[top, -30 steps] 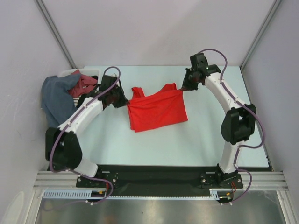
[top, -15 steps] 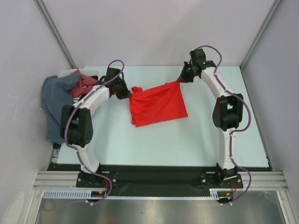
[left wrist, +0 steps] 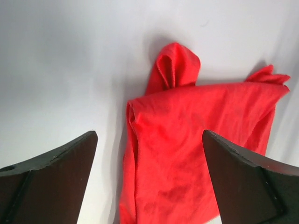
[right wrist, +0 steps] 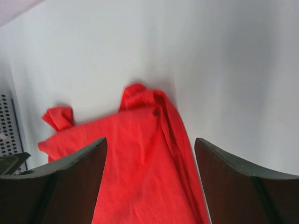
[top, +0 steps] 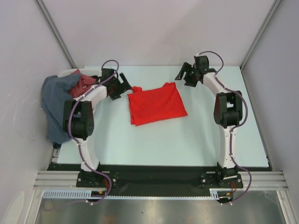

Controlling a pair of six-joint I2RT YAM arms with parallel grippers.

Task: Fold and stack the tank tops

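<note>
red top [top: 157, 103] lies folded on the table [top: 187, 140] between left gripper [top: 124, 84] and right gripper [top: 185, 77], both spread wide, holding nothing; navy top [top: 55, 100] drapes over the basket [top: 65, 73]

A pale table [top: 154, 144] sits between plain white walls [top: 154, 28], a metal rail [top: 56, 178] at its near edge.

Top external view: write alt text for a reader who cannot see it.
A folded red tank top lies on the table, with the left claw and right claw open near its far corners. Far left lies heaped blue-grey cloth.
</note>
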